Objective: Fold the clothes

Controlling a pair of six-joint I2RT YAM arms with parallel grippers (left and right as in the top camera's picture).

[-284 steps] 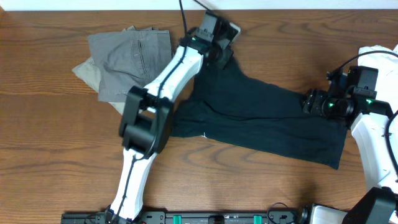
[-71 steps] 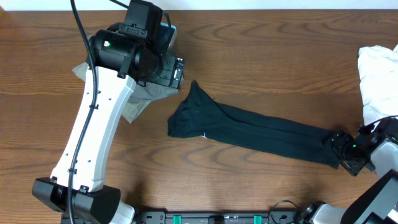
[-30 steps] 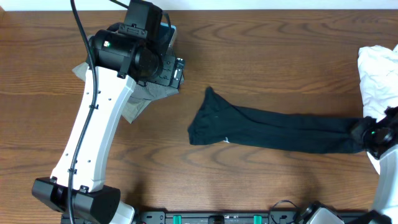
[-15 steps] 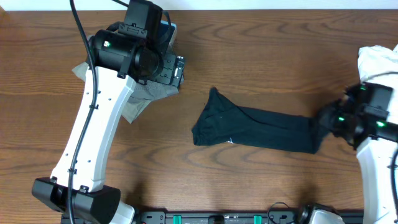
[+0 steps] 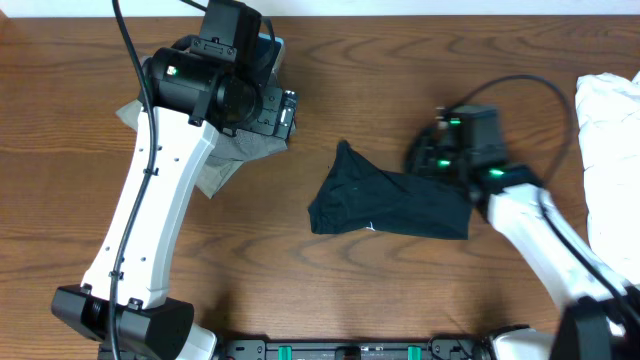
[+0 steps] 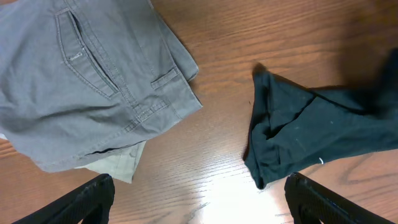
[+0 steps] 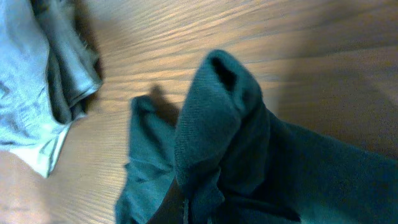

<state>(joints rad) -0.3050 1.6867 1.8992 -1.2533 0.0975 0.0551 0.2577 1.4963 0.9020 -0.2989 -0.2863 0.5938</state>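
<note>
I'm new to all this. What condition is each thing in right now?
dark garment: half folded, one end lifted over its middle, the other bunched.
gray trousers: folded, lying flat.
white cloth: spread out, lying flat.
left end effector: open, holding nothing.
right end effector: shut on the dark garment.

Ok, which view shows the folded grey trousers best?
The left wrist view: the grey trousers lie nearly whole, pocket and seams plain. Overhead, the left arm covers most of them; the right wrist view catches only a blurred edge.

Overhead looks down; both wrists share the dark garment [image 5: 390, 195].
</note>
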